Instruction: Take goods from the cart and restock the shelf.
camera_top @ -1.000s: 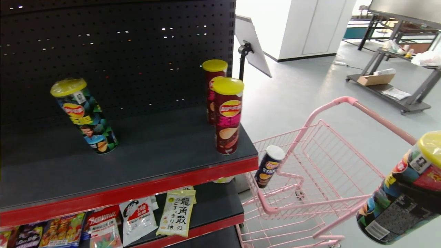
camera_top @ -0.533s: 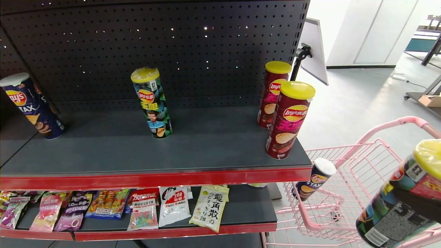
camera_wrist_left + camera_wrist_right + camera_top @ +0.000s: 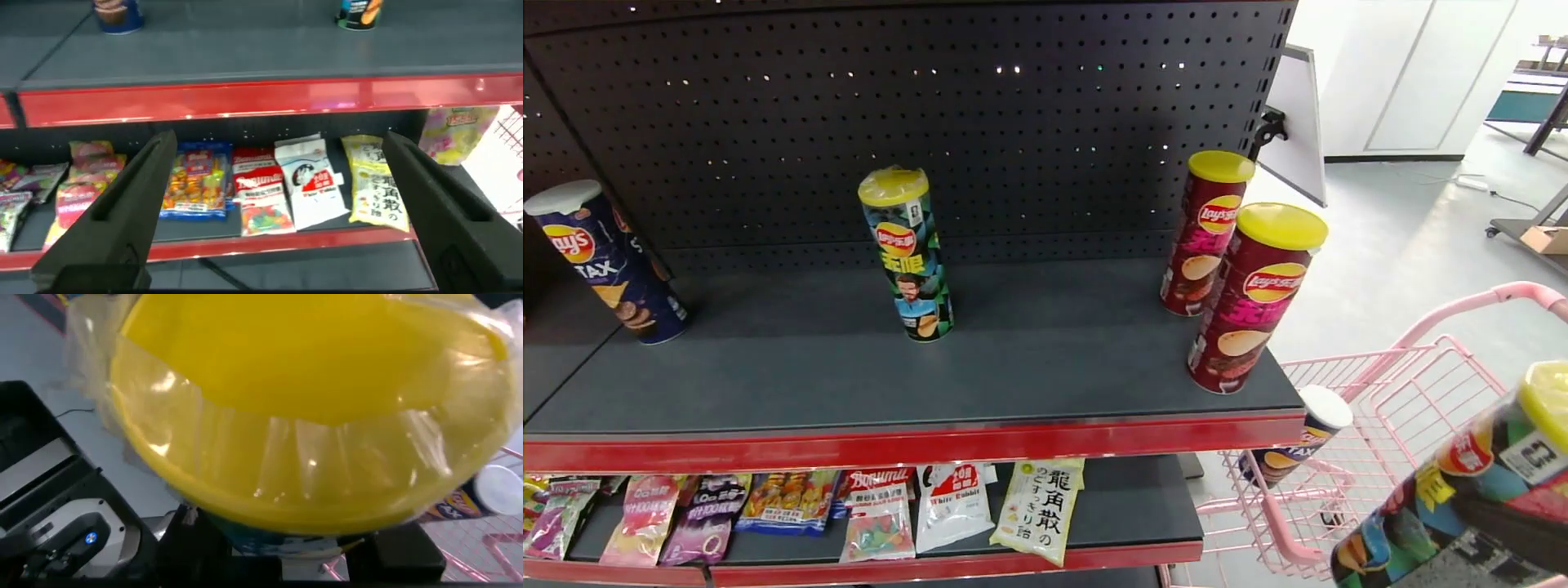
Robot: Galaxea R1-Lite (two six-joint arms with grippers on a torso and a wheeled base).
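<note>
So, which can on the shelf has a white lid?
The dark blue can, far left; the green can and two maroon cans have yellow lids.

We see a dark shelf point(image 3: 1029, 367) with a red front edge carrying four tall crisp tubes, all standing. The navy tube point(image 3: 605, 261), white-lidded, is at the left end, towards the back. The patterned tube point(image 3: 907, 253), green and black with a yellow lid, stands about midway along, nearer the back. The rear maroon tube point(image 3: 1207, 233) is at the back right corner and the front maroon tube point(image 3: 1250, 298) near the front right corner; both have yellow lids. The pink wire cart point(image 3: 1421, 384) stands just past the shelf's right end. The cart tube point(image 3: 1298, 441), navy with a white lid, leans in its corner nearest the shelf. Our right pincer point(image 3: 1515, 531) grips the held tube point(image 3: 1429, 506), multicoloured and yellow-lidded, tilted over the cart's near side
</note>
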